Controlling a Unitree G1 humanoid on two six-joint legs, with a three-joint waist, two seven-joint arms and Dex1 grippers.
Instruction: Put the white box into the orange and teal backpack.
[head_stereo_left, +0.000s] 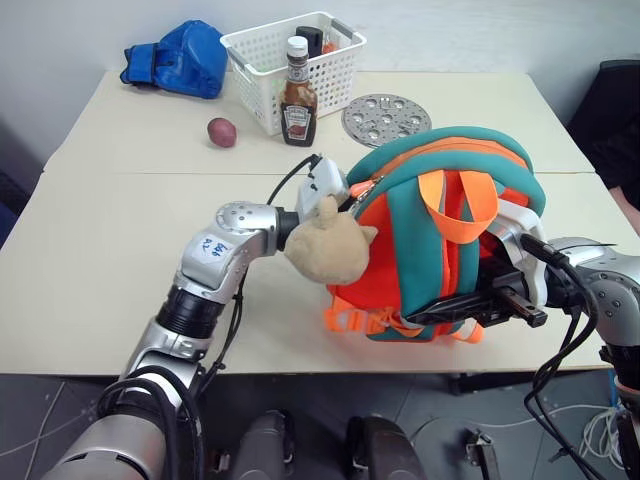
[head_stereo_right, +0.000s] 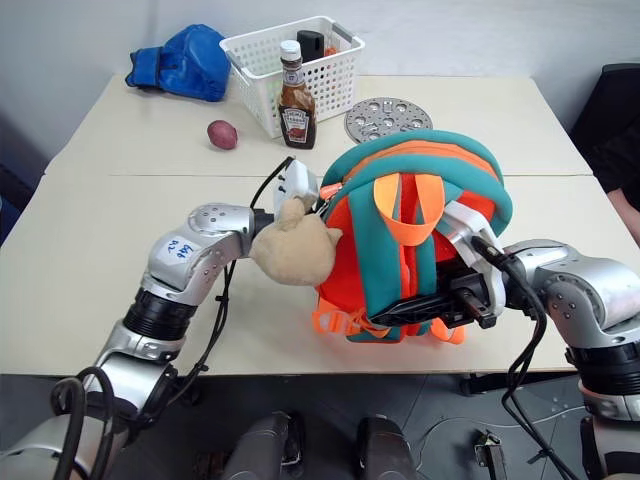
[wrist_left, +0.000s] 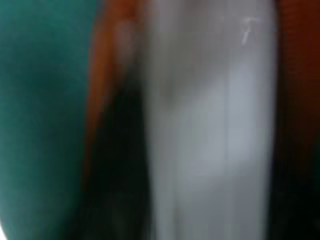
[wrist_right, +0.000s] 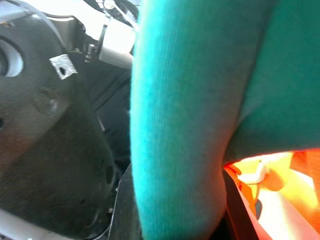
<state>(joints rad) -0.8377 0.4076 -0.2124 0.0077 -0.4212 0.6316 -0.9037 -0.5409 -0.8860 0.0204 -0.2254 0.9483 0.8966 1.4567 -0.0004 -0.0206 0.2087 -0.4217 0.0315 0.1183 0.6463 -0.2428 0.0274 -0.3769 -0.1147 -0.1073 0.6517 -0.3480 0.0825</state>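
The orange and teal backpack (head_stereo_left: 440, 230) stands upright at the table's near edge, a tan plush toy (head_stereo_left: 325, 247) hanging on its left side. My left arm reaches in from the left. Its white wrist housing (head_stereo_left: 322, 186) sits at the zip opening above the toy, and the gripper itself is hidden inside the bag. The left wrist view looks closely at a pale white surface, apparently the white box (wrist_left: 210, 125), between orange and teal fabric. My right gripper (head_stereo_left: 500, 297) is shut on the backpack's lower right side, with a teal strap (wrist_right: 185, 125) filling its wrist view.
At the back of the table are a white lattice basket (head_stereo_left: 300, 70), a ketchup bottle (head_stereo_left: 298, 95), a round perforated metal disc (head_stereo_left: 386, 119), a small reddish potato (head_stereo_left: 222, 132) and a blue glove (head_stereo_left: 180, 60). Bare tabletop (head_stereo_left: 110, 250) lies to the left.
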